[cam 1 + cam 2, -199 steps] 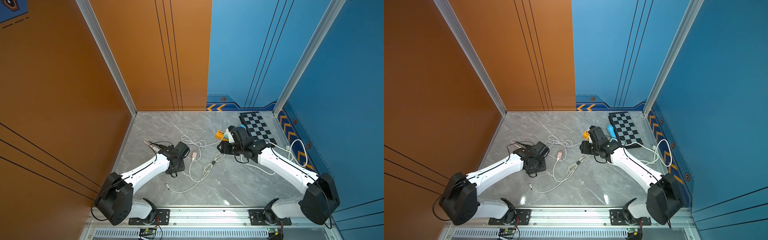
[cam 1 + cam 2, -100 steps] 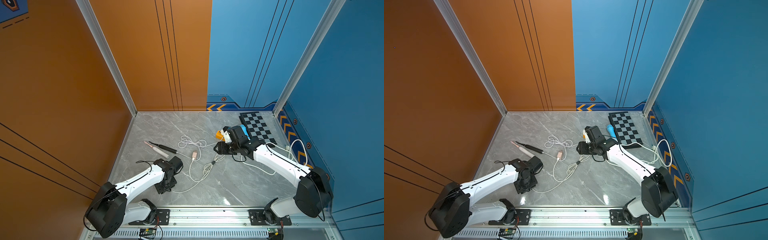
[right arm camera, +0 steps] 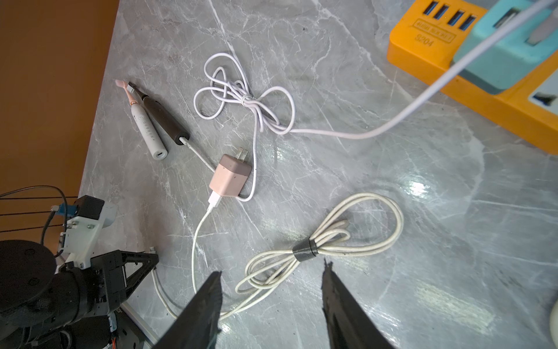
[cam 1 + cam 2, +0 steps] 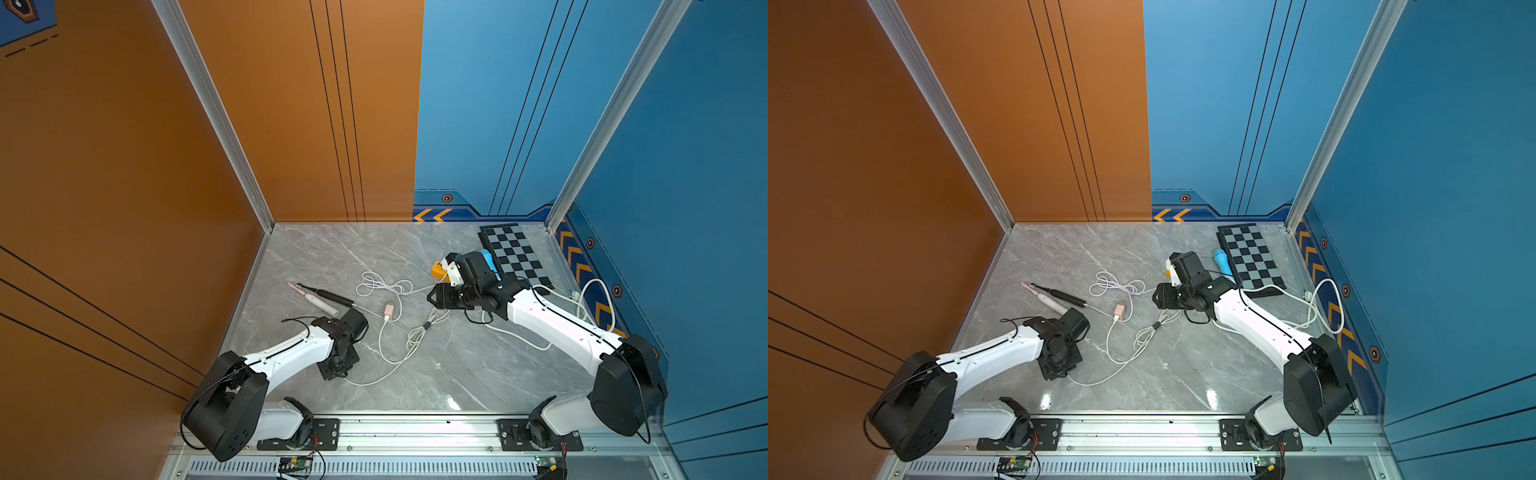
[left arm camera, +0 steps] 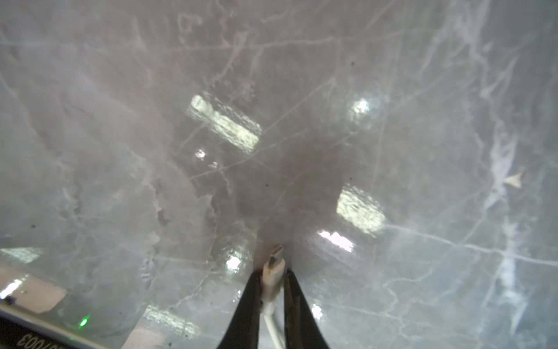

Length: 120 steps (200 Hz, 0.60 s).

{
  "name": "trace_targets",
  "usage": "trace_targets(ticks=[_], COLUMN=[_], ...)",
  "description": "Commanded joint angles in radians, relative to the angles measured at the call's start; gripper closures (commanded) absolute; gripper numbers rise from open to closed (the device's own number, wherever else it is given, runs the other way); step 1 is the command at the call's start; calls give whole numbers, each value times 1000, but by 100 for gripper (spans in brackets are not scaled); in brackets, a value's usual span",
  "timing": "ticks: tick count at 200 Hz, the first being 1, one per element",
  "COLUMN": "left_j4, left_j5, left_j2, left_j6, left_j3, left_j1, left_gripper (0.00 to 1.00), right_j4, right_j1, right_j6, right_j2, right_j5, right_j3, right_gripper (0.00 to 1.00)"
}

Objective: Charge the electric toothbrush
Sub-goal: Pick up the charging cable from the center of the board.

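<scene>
While it hangs low over the grey marble table (image 4: 478, 374), left claw (image 5: 271, 273): clamped on the white cable's metal-tipped plug (image 5: 275, 256).
Right claw (image 3: 271, 269): apart, empty.
White pink-headed electric toothbrush (image 4: 319, 301): flat on table, 9 o'clock of pink charger cube (image 4: 389, 308).

Two toothbrushes (image 3: 145, 124) lie side by side near the desk's (image 4: 457, 374) left edge. Just right of them sits the adapter (image 3: 231, 178), and its charging cable (image 3: 193, 247) runs toward the front edge. Behind the adapter lies a tied cable (image 3: 246, 99), and to its right a bundled cable (image 3: 305, 250). The power strip (image 3: 422, 39) sits further back, beside the checkerboard (image 4: 515, 257) in the back-right corner.
</scene>
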Motion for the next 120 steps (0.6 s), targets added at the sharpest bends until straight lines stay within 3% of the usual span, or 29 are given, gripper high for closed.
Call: trace_targets(ticks=[1,14,61,94,120], left_j4=[7,15,219,580,941], left_j5=[-17,-13,161,390,548], left_j2=[19,-8,-200,-254,-184], left_j6=[15,28,201,301,221], left_j3=[-81,-83,22,142,181], left_j1=[28,38,87,146,180], left_gripper=[94,100,100,100,100], right_j4=[-33,-35,-6,221,428], right_j1=[4,4,4,5,9], right_j6=[21,25,38,126,230], right_j2=[-28,-27,-28,-40,-39], right_j5=[5,6,-50,-233,-330], right_j3=[39,45,72,57,40], right_gripper=[44,44,44,45,44])
